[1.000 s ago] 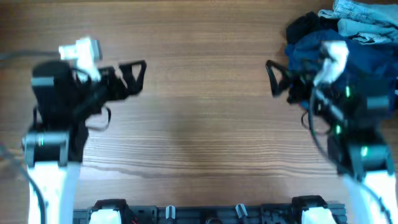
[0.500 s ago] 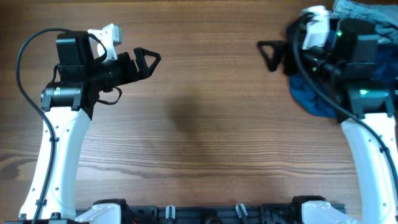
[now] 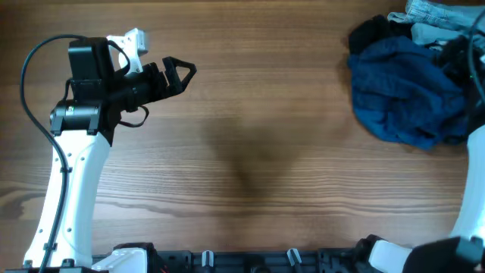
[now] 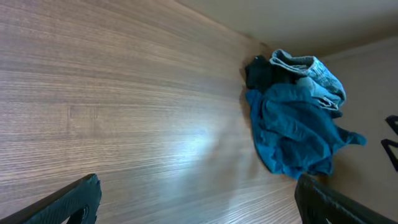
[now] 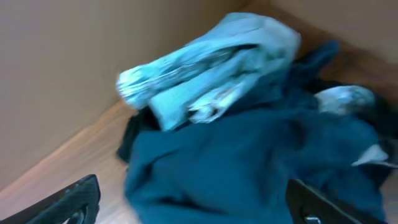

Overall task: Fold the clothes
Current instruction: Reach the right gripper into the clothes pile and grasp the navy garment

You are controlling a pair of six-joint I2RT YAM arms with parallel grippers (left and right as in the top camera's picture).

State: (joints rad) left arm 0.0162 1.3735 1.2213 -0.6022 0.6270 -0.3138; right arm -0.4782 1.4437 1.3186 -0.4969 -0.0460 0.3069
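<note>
The clothes lie in a crumpled pile at the table's far right corner. A mid-blue garment (image 3: 405, 95) is in front, a black piece (image 3: 367, 32) at its left and pale denim (image 3: 436, 15) behind. My right gripper (image 5: 193, 186) hangs open well above the blue garment (image 5: 249, 162), with the pale denim (image 5: 211, 62) beyond it; nothing is between its fingers. In the overhead view only a dark and white part of the right arm (image 3: 476, 64) shows at the right edge. My left gripper (image 3: 180, 74) is open and empty at the far left, pointing towards the pile (image 4: 298, 124).
Bare wooden tabletop (image 3: 258, 152) stretches between the left gripper and the pile. A beige wall (image 5: 74, 68) rises right behind the clothes. The arm bases (image 3: 132, 258) stand along the table's front edge.
The right arm has swung right and back, leaving most of the overhead view and uncovering the pile. The left arm came down a second ago and has held still since.
</note>
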